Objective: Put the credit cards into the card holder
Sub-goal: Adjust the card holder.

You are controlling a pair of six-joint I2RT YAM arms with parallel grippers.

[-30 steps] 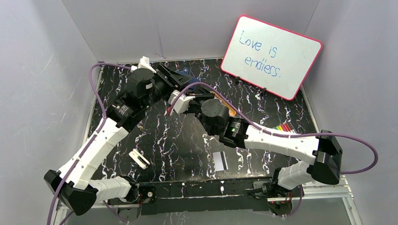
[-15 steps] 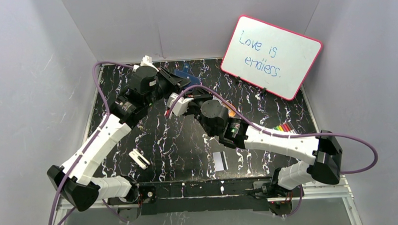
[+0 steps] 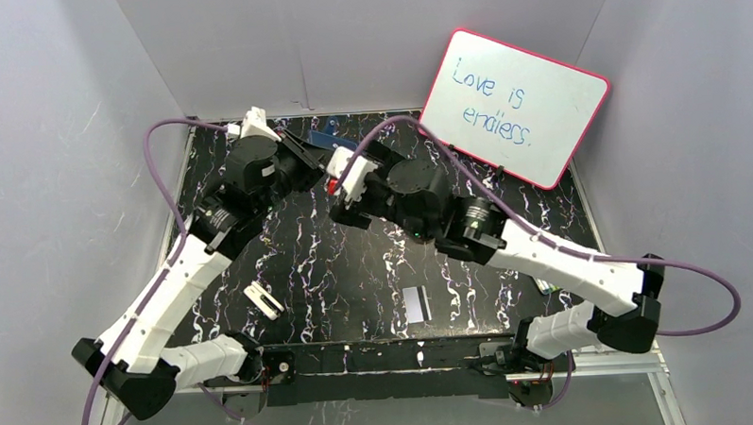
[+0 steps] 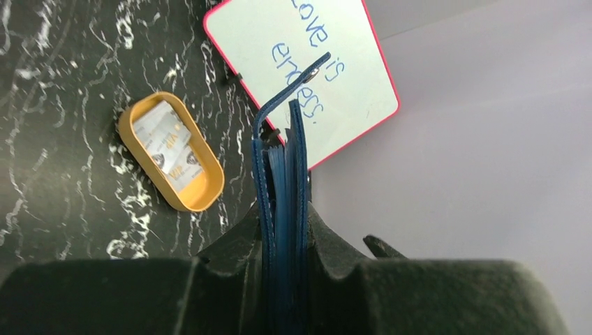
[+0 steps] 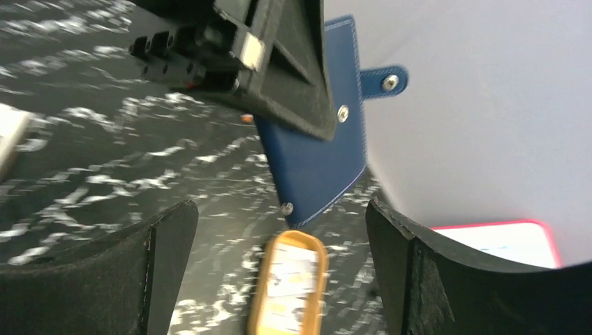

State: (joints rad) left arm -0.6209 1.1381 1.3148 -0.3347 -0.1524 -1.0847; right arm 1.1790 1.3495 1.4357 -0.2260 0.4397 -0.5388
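Note:
The card holder [image 4: 283, 174], a navy-blue folded wallet with a snap tab, stands edge-on between the jaws of my left gripper [image 4: 283, 216], which is shut on it. It hangs above the table at the far middle [image 3: 330, 131]. In the right wrist view the card holder [image 5: 321, 153] is just ahead of my right gripper [image 5: 279, 258], which is wide open with nothing between its fingers. One credit card [image 3: 414, 303], white with a dark stripe, lies flat near the table's front edge, far from both grippers.
An oval orange tin [image 4: 171, 152] with printed packets inside lies on the black marbled table, below the right gripper [image 5: 290, 283]. A pink-framed whiteboard [image 3: 513, 106] leans at the back right. A small white object [image 3: 262, 300] lies at the front left.
My right gripper has gone from shut to wide open and turned. The left arm has shifted left with the card holder pinched in its jaws.

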